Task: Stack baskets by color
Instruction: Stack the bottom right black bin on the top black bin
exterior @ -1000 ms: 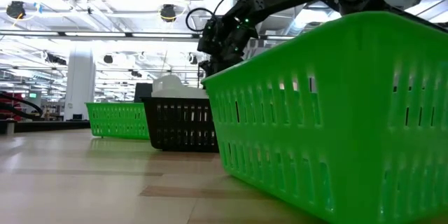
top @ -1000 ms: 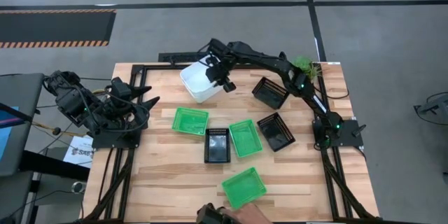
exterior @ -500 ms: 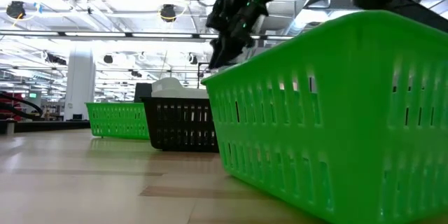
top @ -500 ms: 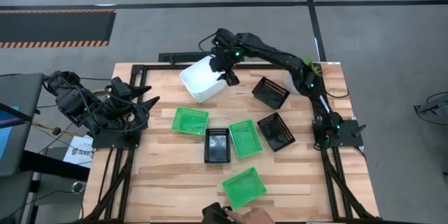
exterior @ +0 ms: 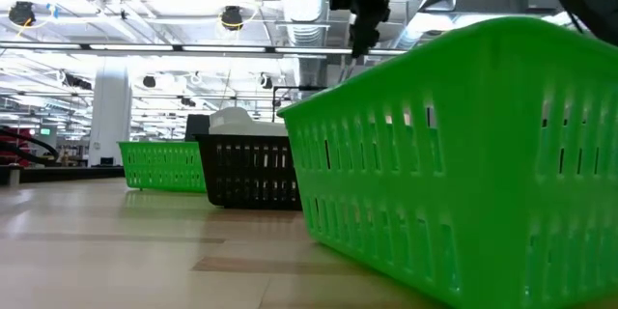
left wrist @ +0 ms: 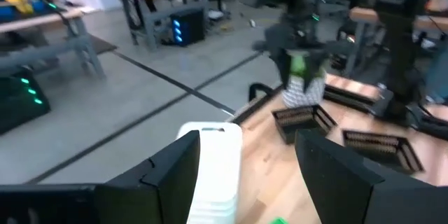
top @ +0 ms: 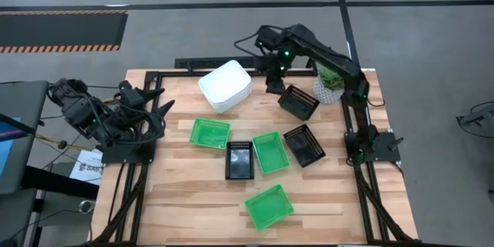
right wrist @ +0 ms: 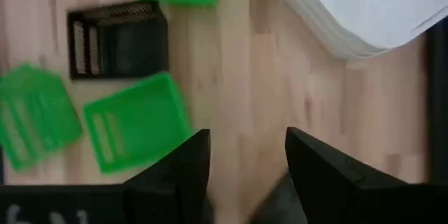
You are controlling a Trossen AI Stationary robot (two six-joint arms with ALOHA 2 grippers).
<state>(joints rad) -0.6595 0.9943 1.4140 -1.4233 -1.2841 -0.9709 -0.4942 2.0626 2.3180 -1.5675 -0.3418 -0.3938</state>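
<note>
Three green plastic baskets (top: 210, 133) (top: 271, 152) (top: 268, 206) and three black latticed ones (top: 239, 160) (top: 304, 145) (top: 298, 102) lie singly about the wooden table (top: 181, 201). One white stack (top: 225, 86) — its count unclear — sits at eleven o'clock. Left gripper (top: 160, 100) waits at nine o'clock, fingers spread, empty. Right gripper (top: 274, 85) hangs at twelve — fingers apart, holding nothing — between the stack and a small potted plant (top: 330, 81) at one o'clock.
</note>
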